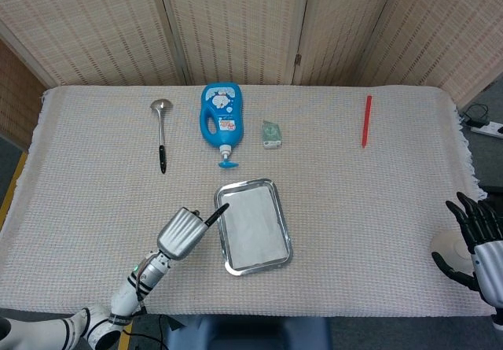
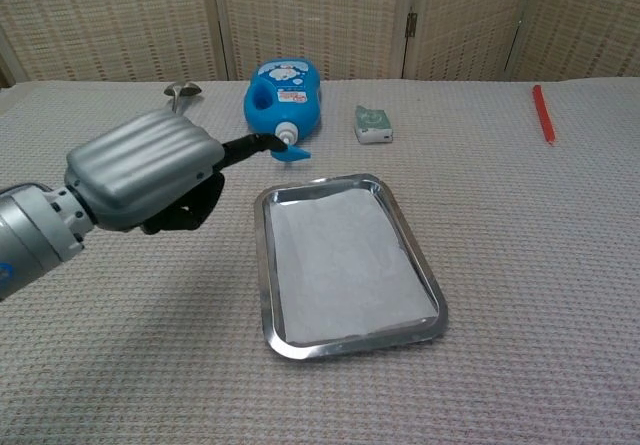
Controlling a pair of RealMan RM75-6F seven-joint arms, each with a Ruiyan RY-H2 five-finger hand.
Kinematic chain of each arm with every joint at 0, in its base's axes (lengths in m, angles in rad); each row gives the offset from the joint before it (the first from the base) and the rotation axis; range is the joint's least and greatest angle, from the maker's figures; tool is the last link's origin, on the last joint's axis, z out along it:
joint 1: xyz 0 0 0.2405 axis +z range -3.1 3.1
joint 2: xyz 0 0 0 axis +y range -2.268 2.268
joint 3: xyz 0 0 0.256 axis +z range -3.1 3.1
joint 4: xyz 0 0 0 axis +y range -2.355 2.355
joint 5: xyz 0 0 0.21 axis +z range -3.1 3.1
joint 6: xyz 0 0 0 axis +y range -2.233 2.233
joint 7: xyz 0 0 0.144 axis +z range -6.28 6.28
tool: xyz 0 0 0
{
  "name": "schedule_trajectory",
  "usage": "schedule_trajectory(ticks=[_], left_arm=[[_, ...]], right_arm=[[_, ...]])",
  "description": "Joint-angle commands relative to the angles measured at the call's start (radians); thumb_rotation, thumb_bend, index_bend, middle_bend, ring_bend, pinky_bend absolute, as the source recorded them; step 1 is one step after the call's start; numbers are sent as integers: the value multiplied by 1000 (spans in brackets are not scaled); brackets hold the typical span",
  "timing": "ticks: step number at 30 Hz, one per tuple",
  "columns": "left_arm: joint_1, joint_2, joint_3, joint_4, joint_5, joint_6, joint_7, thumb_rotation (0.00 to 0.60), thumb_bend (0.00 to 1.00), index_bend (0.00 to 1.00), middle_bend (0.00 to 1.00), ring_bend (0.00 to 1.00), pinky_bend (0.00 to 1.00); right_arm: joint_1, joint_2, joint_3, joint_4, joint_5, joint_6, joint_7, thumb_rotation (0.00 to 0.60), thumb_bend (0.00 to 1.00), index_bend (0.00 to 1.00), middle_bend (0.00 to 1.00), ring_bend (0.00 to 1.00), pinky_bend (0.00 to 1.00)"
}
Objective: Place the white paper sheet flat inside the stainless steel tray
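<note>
We are seeing the white paper sheet [image 2: 345, 260] lying flat inside the stainless steel tray [image 2: 432, 290] on the table [image 1: 377, 208]. The left robot hand [image 2: 150, 170] is hovering beside the tray, grasping nothing, one finger extended. The right robot hand [image 1: 475, 232] is resting released at the table edge.

We see the stainless steel tray [image 2: 262, 265] on the woven cloth [image 2: 520, 265], with the white paper sheet [image 2: 340, 260] lying flat inside it. Left of the tray hangs our left hand [image 2: 150, 175] (one dark finger pointing out, holding nothing). Beyond the tray lie a blue bottle [image 2: 283, 95], a small green packet [image 2: 372, 124], a ladle [image 2: 171, 125] and a red pen [image 2: 542, 112].
</note>
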Motion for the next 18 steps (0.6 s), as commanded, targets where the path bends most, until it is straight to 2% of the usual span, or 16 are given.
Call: schedule_trajectory(ticks=[1,4,7,13,18], left_arm=[[112,123,13,-119,-23,121,-32,600,429,113,594,421,542],[200,215,32,-198,-70,196,-52,600,373,105,357,206,265],[288,277,50,-231,-112,273,-81,600,333,103,226,84,132],[435,338,103,-206,-164,362,-175,600,289,125,173,41,76],[487,363,97,-210,-232,349,-195,600,230,92,84,0,0]], right_arm=[[5,-9,-1,-2,-1,-10,-19,600,325,0,0,0,0],[9,-17,-3,-5,-1,-21,-34,600,325,0,0,0,0],[15,-25,-4,-3,1,-34,-48,600,325,0,0,0,0],[32,-43,-1,5,17,-70,-77,600,325,0,0,0,0],[36,-66,-1,10,13,-76,-130,600,325,0,0,0,0]])
